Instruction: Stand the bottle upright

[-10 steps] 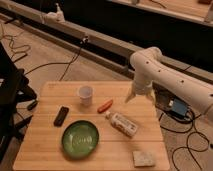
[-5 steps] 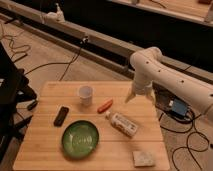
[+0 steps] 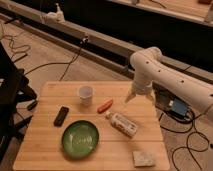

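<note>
1. The bottle [image 3: 122, 123] lies on its side on the wooden surface [image 3: 50, 95], right of the middle, with its narrow white cap pointing toward the back left.
2. An orange carrot-like piece [image 3: 105, 105] lies just beside that cap; I cannot tell whether the 2 touch.
3. The gripper [image 3: 139, 96] hangs above the back right part of the surface, beyond the bottle and apart from it. Its 2 fingers are spread wide and have hold of nothing.
4. The white arm [image 3: 150, 65] reaches in from the right (its bend is the highest part) and turns down to the gripper.
5. A white paper cup [image 3: 86, 94] stands upright behind the carrot-like piece, to its left.
6. A green bowl [image 3: 80, 138] sits near the front, left of the bottle.
7. A small black object [image 3: 61, 115] lies flat to the left, between cup and bowl.
8. A pale sponge-like block [image 3: 145, 158] rests at the front right corner.
9. Cables [image 3: 50, 65] trail over the floor behind the surface, and a blue box [image 3: 177, 107] lies on the floor to the right.
</note>
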